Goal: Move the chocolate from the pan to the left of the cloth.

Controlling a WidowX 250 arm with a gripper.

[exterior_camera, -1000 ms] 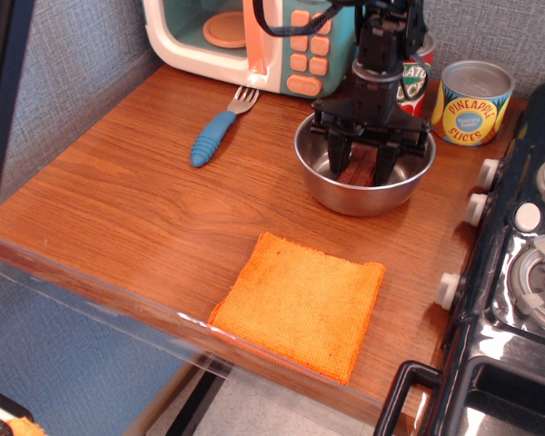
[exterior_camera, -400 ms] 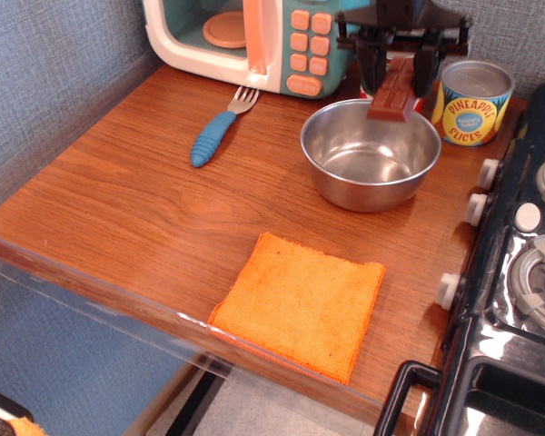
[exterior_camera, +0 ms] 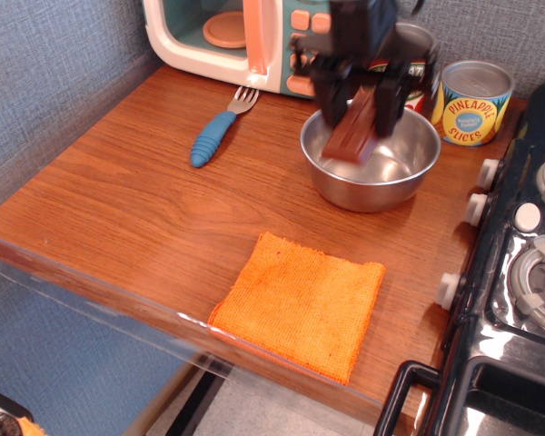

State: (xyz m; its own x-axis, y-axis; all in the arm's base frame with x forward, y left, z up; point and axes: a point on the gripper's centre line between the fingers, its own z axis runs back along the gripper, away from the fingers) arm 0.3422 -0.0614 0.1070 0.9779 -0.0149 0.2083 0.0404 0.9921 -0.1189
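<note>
Chocolate [exterior_camera: 354,130] clamped in end effector [exterior_camera: 359,100] above pan [exterior_camera: 372,186].

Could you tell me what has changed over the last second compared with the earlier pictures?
The end effector, which a second ago reached down into the pan around the chocolate, closed on it, lifted it clear, and has since carried it leftward; it now hangs tilted over the pan's left part. The pan shifted slightly right. The cloth, fork and pineapple tin stayed put.
</note>
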